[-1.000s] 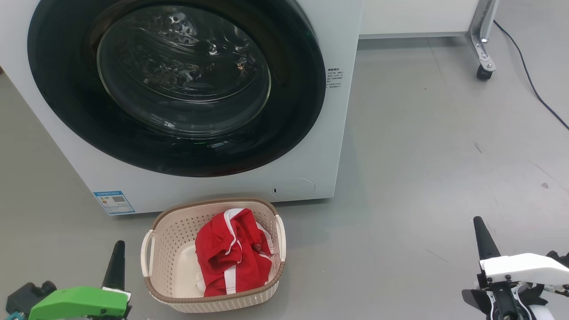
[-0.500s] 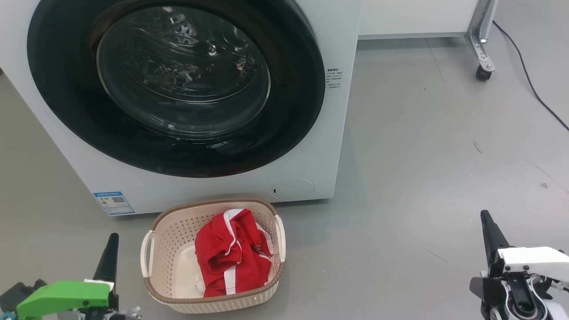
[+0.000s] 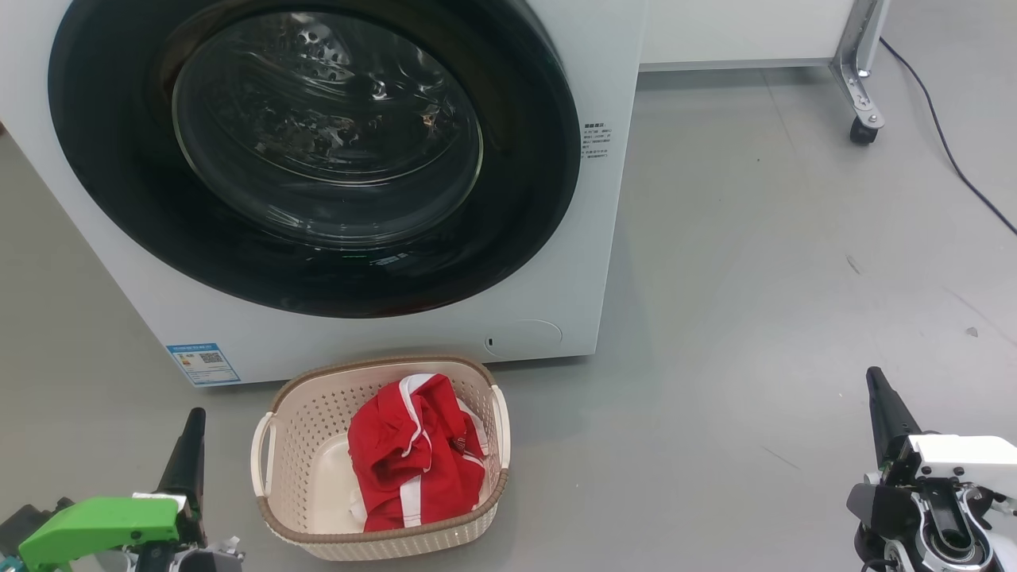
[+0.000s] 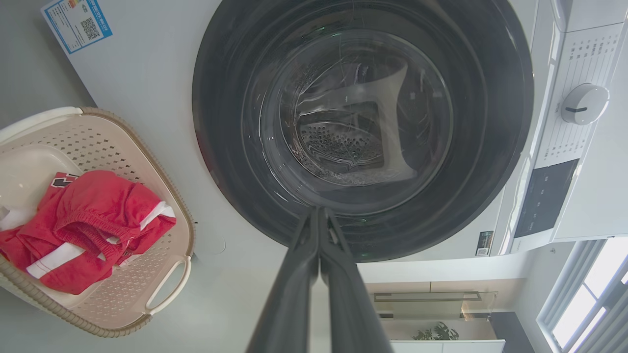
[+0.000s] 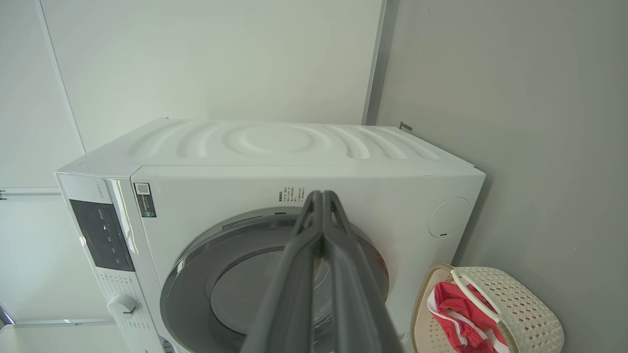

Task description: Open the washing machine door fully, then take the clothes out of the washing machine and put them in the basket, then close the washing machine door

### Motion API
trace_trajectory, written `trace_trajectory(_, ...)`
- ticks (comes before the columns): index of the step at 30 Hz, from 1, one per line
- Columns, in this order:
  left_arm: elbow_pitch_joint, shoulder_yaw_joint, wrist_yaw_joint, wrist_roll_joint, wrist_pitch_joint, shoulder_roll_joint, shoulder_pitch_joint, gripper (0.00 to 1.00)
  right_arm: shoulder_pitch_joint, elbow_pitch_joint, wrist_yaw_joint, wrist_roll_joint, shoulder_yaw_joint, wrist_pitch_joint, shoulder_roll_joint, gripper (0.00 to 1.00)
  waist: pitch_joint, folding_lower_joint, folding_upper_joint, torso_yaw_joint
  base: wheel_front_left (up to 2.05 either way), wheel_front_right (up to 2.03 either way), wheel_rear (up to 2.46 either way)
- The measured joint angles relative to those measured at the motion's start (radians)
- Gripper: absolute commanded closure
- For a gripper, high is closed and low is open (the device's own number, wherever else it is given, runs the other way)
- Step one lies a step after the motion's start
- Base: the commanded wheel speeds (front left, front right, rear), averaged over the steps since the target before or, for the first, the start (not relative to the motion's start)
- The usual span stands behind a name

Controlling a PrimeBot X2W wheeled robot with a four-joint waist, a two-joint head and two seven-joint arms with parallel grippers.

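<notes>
Red white-striped clothes (image 3: 413, 453), cream brown-rimmed basket (image 3: 302, 445), glossy black door (image 3: 119, 199), white machine (image 3: 612, 79).

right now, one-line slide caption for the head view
Door shut, red clothes in the basket before the washing machine, left fingers and right fingers closed, empty.

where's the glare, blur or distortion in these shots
Head view: sharp, room reflections streak the washing machine door. Left wrist view: wide-angle bows straight edges, the window is blown out. Right wrist view: even light, the fingers near the lens look soft.
</notes>
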Motion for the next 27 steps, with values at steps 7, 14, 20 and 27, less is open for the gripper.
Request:
trace_trajectory(7, 0.003, 0.001, 0.000, 0.000, 0.000, 0.000, 0.000, 1.00, -0.002, 0.005, 0.000, 0.000, -0.001, 0.001, 0.000, 1.00, 0.000, 0.0000, 0.0000, 0.000, 0.00, 0.00, 0.00)
trace_trajectory(14, 0.006, 0.002, 0.000, 0.000, 0.000, 0.000, -0.001, 1.00, -0.003, 0.009, 0.001, 0.000, -0.001, 0.001, 0.000, 1.00, 0.000, 0.0000, 0.0000, 0.000, 0.00, 0.00, 0.00)
trace_trajectory(20, 0.008, 0.002, 0.000, 0.000, 0.000, 0.000, -0.004, 1.00, -0.004, 0.013, 0.001, 0.000, -0.002, 0.001, 0.000, 1.00, 0.000, 0.0000, 0.0000, 0.000, 0.00, 0.00, 0.00)
trace_trajectory(27, 0.010, 0.003, 0.000, 0.000, 0.000, 0.000, -0.004, 1.00, -0.009, 0.016, 0.001, 0.000, -0.003, 0.001, 0.000, 1.00, -0.001, 0.0000, 0.0000, 0.000, 0.00, 0.00, 0.00)
